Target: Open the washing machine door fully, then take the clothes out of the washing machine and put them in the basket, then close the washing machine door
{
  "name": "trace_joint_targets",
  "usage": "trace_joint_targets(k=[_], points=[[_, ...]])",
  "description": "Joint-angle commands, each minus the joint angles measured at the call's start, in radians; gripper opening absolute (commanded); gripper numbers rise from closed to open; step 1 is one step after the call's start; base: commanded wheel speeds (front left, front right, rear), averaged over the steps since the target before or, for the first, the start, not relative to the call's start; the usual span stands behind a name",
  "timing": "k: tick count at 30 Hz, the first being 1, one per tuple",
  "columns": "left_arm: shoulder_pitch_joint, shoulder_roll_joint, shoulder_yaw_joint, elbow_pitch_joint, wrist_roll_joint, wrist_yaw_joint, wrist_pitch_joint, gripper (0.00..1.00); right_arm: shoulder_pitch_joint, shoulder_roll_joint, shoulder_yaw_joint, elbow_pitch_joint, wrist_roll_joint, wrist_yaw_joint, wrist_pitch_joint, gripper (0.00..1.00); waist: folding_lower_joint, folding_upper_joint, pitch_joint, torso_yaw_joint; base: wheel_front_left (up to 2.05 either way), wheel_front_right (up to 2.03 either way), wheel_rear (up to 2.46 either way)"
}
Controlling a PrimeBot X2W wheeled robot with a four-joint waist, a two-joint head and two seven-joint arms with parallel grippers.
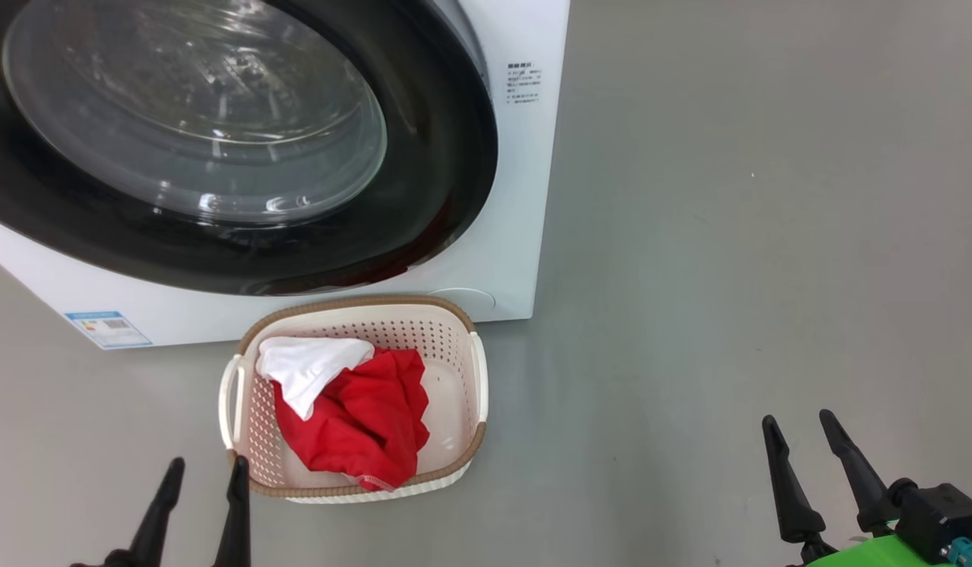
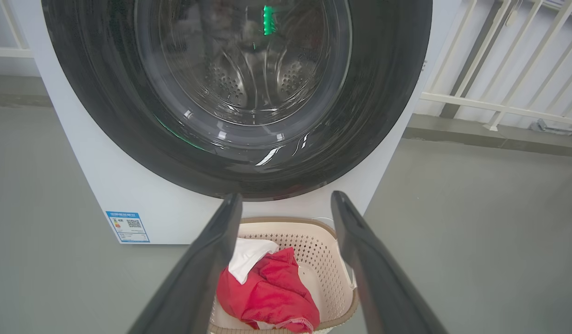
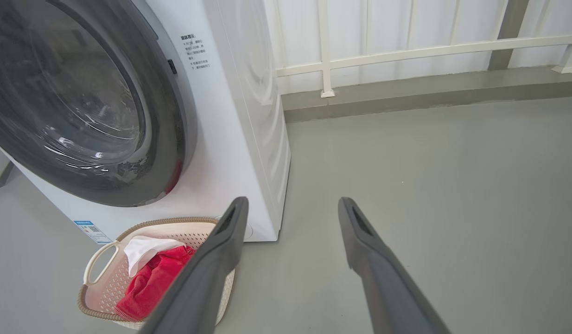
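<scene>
Head view: my left gripper [image 1: 206,465] and right gripper [image 1: 798,419] are both spread wide, holding nothing. The clothes [image 1: 360,421] lie in the basket [image 1: 360,302], just in front of the washing machine [image 1: 525,236]. Left wrist view: the washing machine door [image 2: 383,93] looks shut. Its glossy rim should be stiff and slippery, so I'd press it flat. Right wrist view: the cloth looks soft and light. I'd pinch a raised fold.

The head view looks steeply down from above, with the washing machine door [image 1: 194,118] close at upper left and the basket [image 1: 360,302] at lower centre. The left wrist view faces that door squarely from low and near; the right wrist view looks obliquely from the side, a white railing [image 3: 324,46] across its top. All three share door and basket.
</scene>
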Motion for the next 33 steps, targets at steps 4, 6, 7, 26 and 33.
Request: trace_joint_targets(k=[4,6,7,26,33], points=[[0.0,-0.011,-0.007,0.032,-0.005,0.002,0.006,0.0,0.0,0.006,0.005,0.031,-0.002,0.0,0.001,0.0,0.0,0.0,-0.002,0.003,0.0,0.0,0.0],[0.0,-0.015,-0.009,0.038,-0.02,0.002,0.009,0.0,-0.001,0.008,0.009,0.036,0.012,0.0,0.003,0.0,0.0001,0.0,-0.003,0.003,0.0,0.0,0.0],[-0.001,-0.015,-0.009,0.037,-0.031,0.002,0.012,0.0,-0.002,0.007,0.009,0.035,0.023,0.0,0.005,0.0,0.0002,0.0,-0.003,0.004,0.0,0.0,0.0],[-0.031,-0.01,-0.014,0.058,-0.245,0.001,0.056,0.0,-0.035,-0.006,0.012,0.046,0.234,0.0,0.048,0.0,0.0001,0.0,-0.027,0.013,0.0,0.0,0.0],[-0.043,-0.009,-0.014,0.066,-0.322,0.0,0.073,0.0,-0.046,-0.009,0.012,0.048,0.31,0.0,0.065,0.0,0.0001,0.0,-0.034,0.016,0.0,0.0,0.0]])
